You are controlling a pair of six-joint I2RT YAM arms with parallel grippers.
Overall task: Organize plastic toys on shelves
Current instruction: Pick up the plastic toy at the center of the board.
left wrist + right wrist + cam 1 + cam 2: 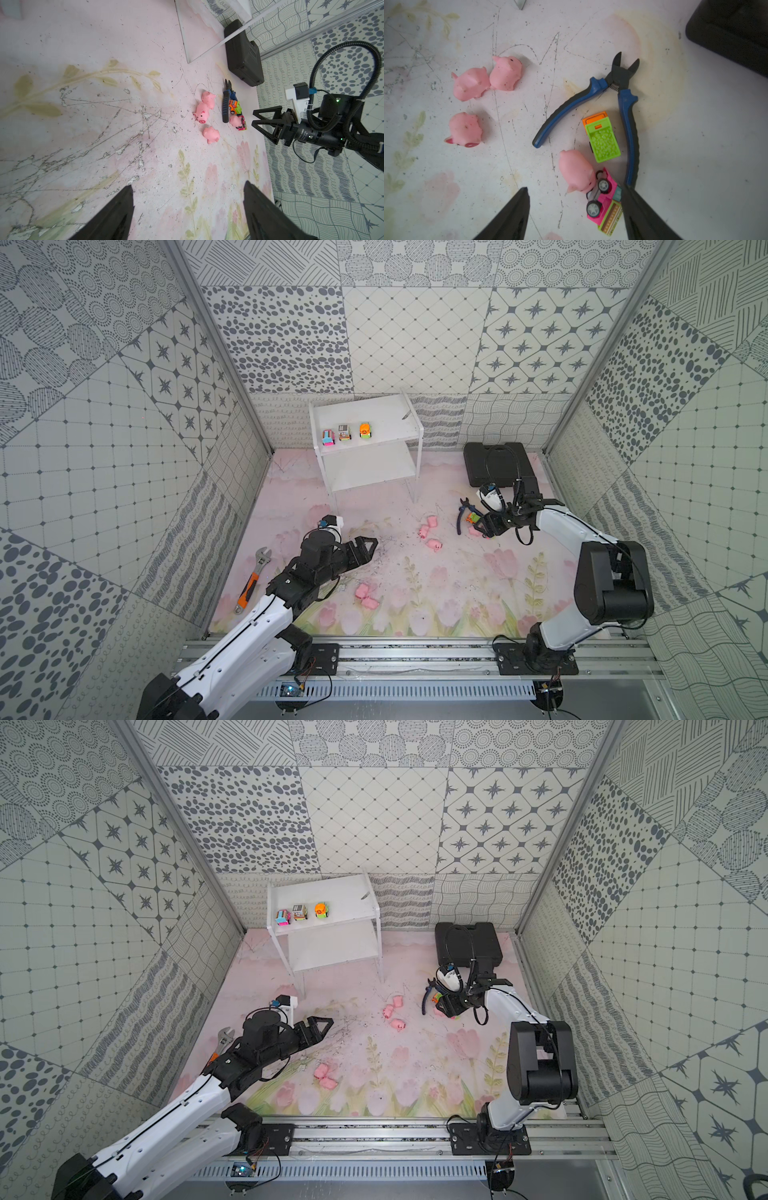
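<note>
Starting far left: orange-handled metal wrench (252, 578) flat on the flowered mat (415, 572), handle mostly hidden behind the left arm (187, 1094) in a top view. Next, left gripper (188, 184), jaws spread wide with nothing between them, hovering over bare mat; only the two black fingertips (124, 199) in its wrist view, the rest cut off. Just past it, two small pink plastic pigs (362, 591), touching, hard to tell from the printed tulips. At the back wall, white two-tier rack (374, 435); on its top board, in a row, pink-and-blue toy car (328, 437), grey toy car (344, 432), orange toy car (365, 430), details too small to read. Mid-mat, three more pink pigs (469, 83), two touching, the third apart. Further right, blue-handled pliers (591, 97), handles splayed around a green-and-orange toy truck (603, 139). Beside the truck, sixth pink pig (576, 170), snout against a pink toy car (604, 199) tipped on its side. Above these, right gripper (574, 188), jaws well apart, gripping nothing; one finger hiding the car's edge and a plier handle's tip. At the back, black plastic case (498, 464), partly behind the right arm (573, 526).
</note>
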